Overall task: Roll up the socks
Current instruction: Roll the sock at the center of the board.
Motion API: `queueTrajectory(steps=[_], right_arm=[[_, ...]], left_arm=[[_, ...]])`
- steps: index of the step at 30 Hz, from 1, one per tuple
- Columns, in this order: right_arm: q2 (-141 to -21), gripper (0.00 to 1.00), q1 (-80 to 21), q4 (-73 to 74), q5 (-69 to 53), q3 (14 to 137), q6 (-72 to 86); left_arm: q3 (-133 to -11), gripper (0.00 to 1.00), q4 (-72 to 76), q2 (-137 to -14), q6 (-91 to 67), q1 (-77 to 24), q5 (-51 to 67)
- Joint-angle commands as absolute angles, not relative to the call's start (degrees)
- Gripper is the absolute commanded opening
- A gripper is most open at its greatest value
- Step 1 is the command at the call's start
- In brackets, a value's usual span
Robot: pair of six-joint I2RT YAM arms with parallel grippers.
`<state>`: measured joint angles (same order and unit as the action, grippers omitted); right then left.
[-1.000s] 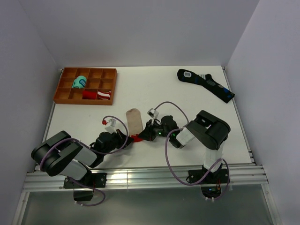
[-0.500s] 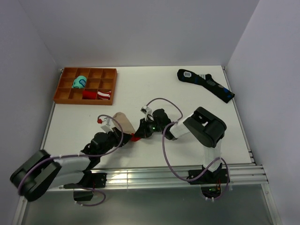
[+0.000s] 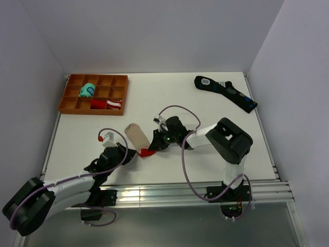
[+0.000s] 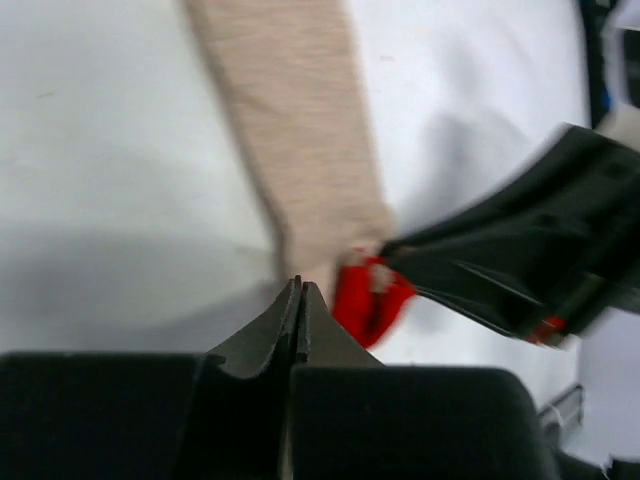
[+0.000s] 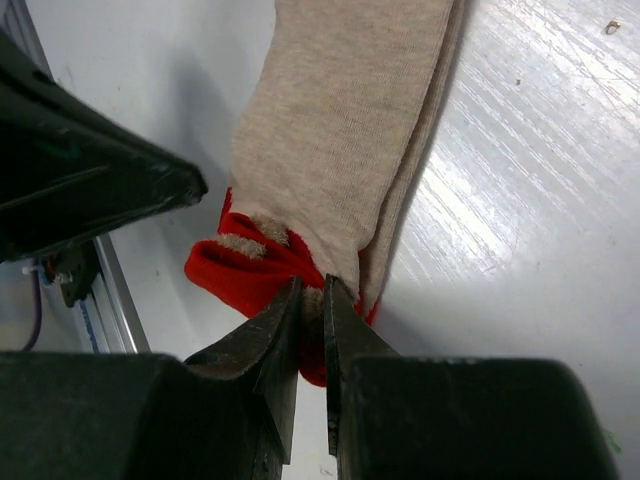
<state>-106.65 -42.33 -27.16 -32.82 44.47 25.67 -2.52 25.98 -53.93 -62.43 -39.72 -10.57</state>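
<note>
The socks [image 3: 135,135] lie flat on the white table as a beige strip with a red end [image 3: 147,152] toward me. My right gripper [image 3: 153,146] is shut on that red end; in the right wrist view its jaws [image 5: 312,300] pinch red and beige fabric [image 5: 350,130]. My left gripper [image 3: 134,153] is shut and empty, its tips [image 4: 300,287] just short of the sock's near edge [image 4: 290,130], beside the red end [image 4: 368,300]. The right gripper's black fingers [image 4: 500,265] show at the right of the left wrist view.
An orange compartment tray [image 3: 67,103] at the back left holds a teal roll [image 3: 87,91] and a red-and-white roll [image 3: 107,104]. A long black sock [image 3: 226,91] lies at the back right. Grey walls close in the table on three sides.
The left gripper has moved away from the red end and pulled back left. The right gripper has turned the sock, so it now lies slanted.
</note>
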Motion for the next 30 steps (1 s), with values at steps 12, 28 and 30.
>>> queueTrajectory(steps=[12,28,30], right_arm=[[-100.28,0.01,-43.24,-22.59,-28.39,41.22,19.25],[-98.88,0.0,-44.12,-22.59,-26.28,39.46,19.95],[-98.96,0.0,-44.38,-22.85,-26.1,39.2,20.21]], left_arm=[[-2.46,0.04,23.56,-61.1,-63.8,-39.81,-19.77],[-12.38,0.38,23.2,-66.62,-58.36,-38.23,-22.06],[-13.53,0.39,23.47,-67.5,-57.49,-38.23,-22.94]])
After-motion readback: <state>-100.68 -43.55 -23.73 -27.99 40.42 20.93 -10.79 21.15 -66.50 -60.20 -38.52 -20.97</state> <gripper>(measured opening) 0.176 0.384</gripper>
